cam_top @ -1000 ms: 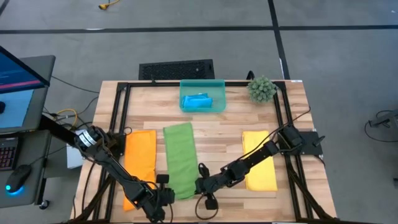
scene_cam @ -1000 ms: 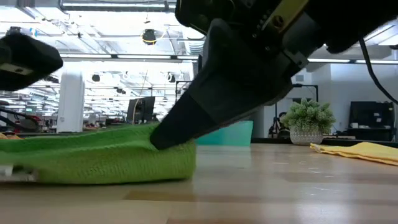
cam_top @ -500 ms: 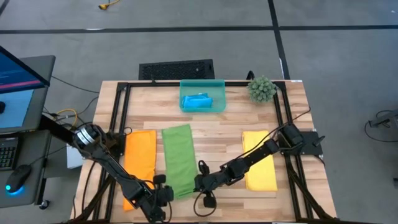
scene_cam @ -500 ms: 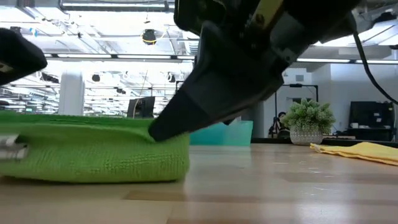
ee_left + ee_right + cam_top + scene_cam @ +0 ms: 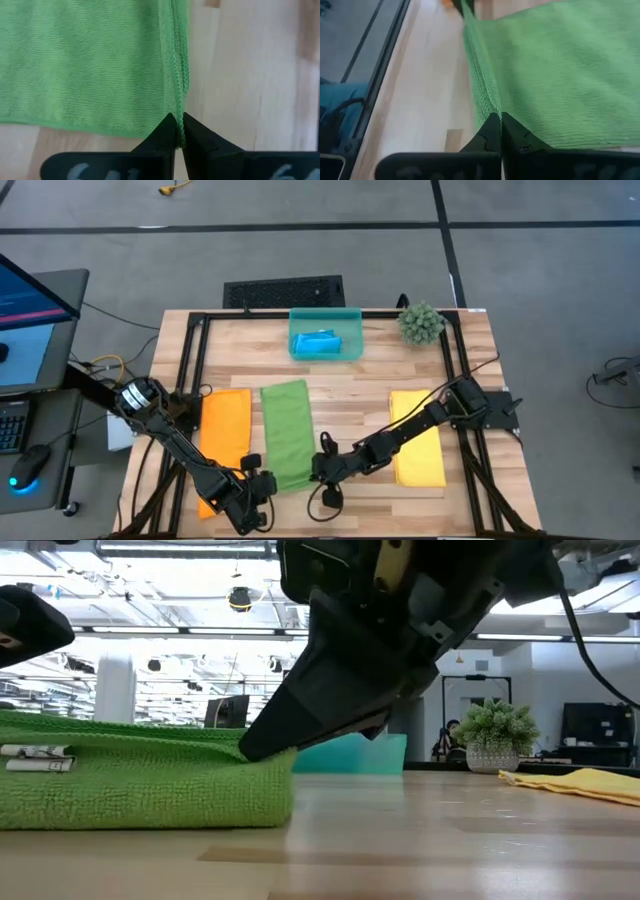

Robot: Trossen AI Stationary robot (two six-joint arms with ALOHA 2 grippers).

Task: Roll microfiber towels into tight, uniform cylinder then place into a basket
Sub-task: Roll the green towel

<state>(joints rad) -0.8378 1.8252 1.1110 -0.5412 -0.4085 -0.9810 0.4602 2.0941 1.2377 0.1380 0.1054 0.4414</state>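
- The bench (image 5: pixel 330 395), a pale wooden top inside a black frame, is seen with four towels and the basket on it.
- The left arm is stretched along the bench's left side and the right arm inward from its right side, across the yellow towel; both are met at the near end of the green towel (image 5: pixel 287 433).
- The green towel is laid lengthwise at the middle of the bench, between the orange towel (image 5: pixel 226 432) and the yellow towel (image 5: pixel 417 437); its near end is folded over on itself.
- The basket (image 5: pixel 326 313) is placed at the far edge, with the blue towel (image 5: pixel 318 343) lying inside it.
- A potted plant (image 5: pixel 421 323) is stood just beside the basket.
- The left gripper (image 5: pixel 177 131) is clamped on the towel's hemmed left edge, jaws together.
- The right gripper (image 5: pixel 498 131) is clamped on the right edge, jaws together.
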